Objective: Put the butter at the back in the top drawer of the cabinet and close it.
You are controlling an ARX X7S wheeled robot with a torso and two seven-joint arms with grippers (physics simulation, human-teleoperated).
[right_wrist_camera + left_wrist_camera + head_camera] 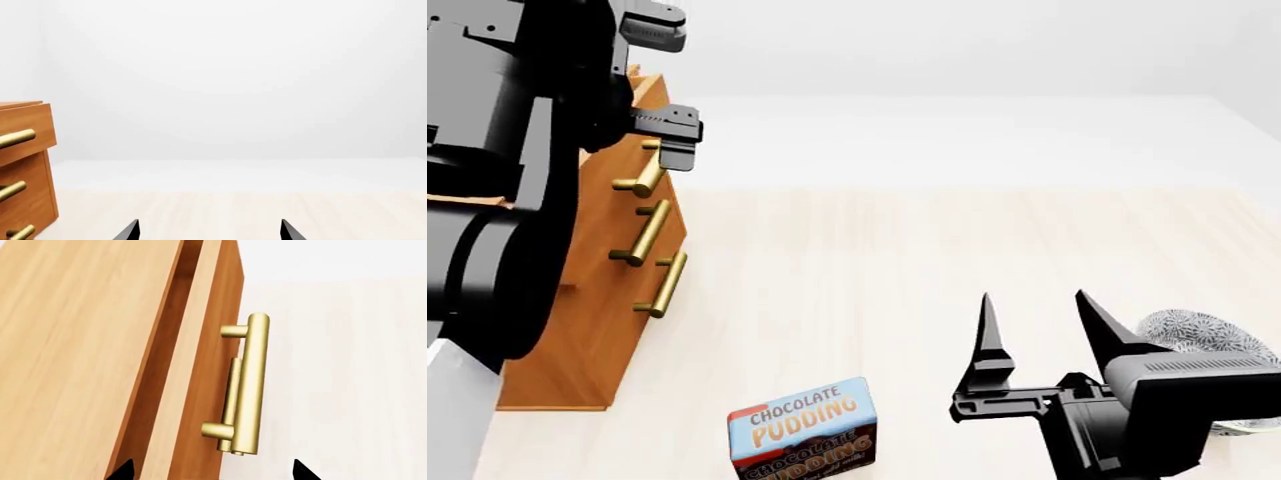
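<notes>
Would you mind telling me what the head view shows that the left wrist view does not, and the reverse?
Only the head view shows the chocolate pudding box on the floor, the open right claw, a patterned round object, and all three drawer handles. Only the left wrist view shows the gap where the top drawer stands slightly out of the cabinet. Both show the top drawer's brass handle, with the open left claw at it. Neither shows the butter.

The cabinet (587,300) is orange-brown wood with brass bar handles; its top drawer (200,365) shows lighter brown grain. The pudding box (803,428) at six o'clock is blue and brown with white-and-orange lettering. Both tools, left (674,135) and right (1034,325), are black. The floor (868,260) is pale wood.
</notes>
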